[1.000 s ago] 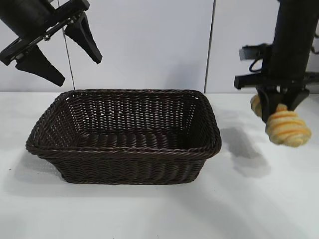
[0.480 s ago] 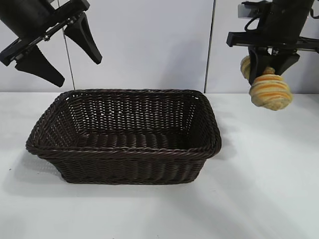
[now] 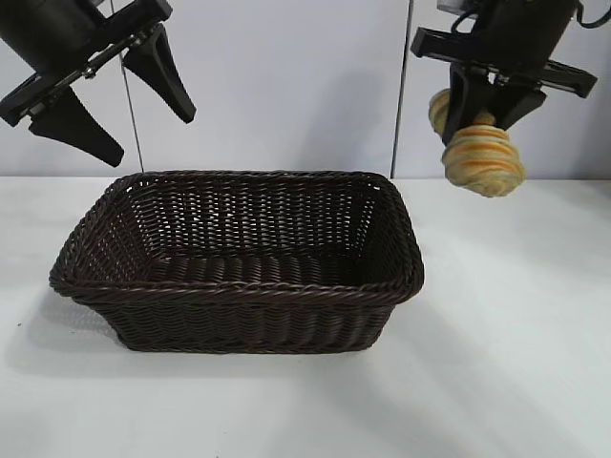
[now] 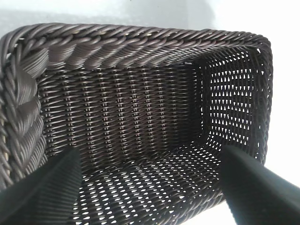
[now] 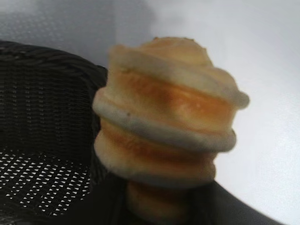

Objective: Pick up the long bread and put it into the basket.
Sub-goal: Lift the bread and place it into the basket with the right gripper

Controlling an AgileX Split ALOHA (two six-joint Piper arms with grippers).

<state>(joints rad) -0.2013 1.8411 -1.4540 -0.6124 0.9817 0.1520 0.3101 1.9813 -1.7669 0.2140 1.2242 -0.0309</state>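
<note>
Exterior view puts the basket (image 3: 239, 262) nearest, sitting flat on the white table (image 3: 506, 363) with nothing in it, its braided rim running all the way round. Up beyond the basket's right end, well clear of the rim and high in the air, the right gripper (image 3: 495, 107) is clamped on the long bread (image 3: 482, 157), pinching it near the middle so that one striped end hangs down toward us and the other pokes out behind the fingers. From the right wrist view the bread (image 5: 168, 126) fills the space ahead, with the basket's corner and open weave floor off to one side of it, so I'd say it is not yet over the opening. To do this step well, I reckon the arm should carry the bread across above the rim, keeping that hanging end high enough not to catch the braid, bring it over the middle of the basket floor, lower it inside the walls and only then let go, so it doesn't bounce out. Farther back, above the basket's left end, the left gripper (image 3: 110, 100) hangs parked with its fingers spread wide and nothing between them, looking down into the basket (image 4: 140, 131).
</note>
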